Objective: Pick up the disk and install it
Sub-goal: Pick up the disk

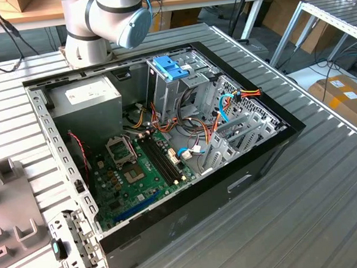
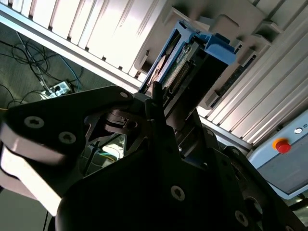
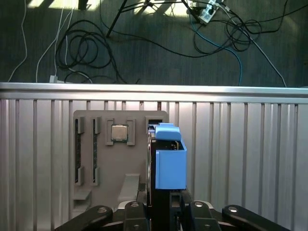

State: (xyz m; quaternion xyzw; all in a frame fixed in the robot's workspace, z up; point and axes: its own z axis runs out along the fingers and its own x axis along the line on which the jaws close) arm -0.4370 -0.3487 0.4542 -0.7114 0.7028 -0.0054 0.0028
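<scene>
The disk [image 3: 169, 163] shows edge-on in both wrist views, a thin metal drive with blue plastic side rails [image 2: 219, 45]. It stands upright over the grey holder plate [image 3: 96, 159] on the ribbed table, lifted well clear of the plate. My gripper [image 3: 166, 211] sits directly on the disk with a dark finger pressed against each flat side, shut on it. In the second wrist view the gripper [image 2: 159, 103] meets the disk's [image 2: 180, 62] near end. The open computer case [image 1: 65, 172] lies in the exterior view, its drive cage [image 1: 190, 87] topped by a blue bracket [image 1: 171, 67].
The holder plate also carries a square processor chip [image 3: 119, 133] and several narrow slots. Inside the case are a grey power-supply box [image 1: 84, 101], a green motherboard [image 1: 138, 173] and loose cables [image 1: 225, 106]. Cables lie on the floor beyond the table edge [image 3: 154, 87]. A red button [image 2: 281, 144] sits nearby.
</scene>
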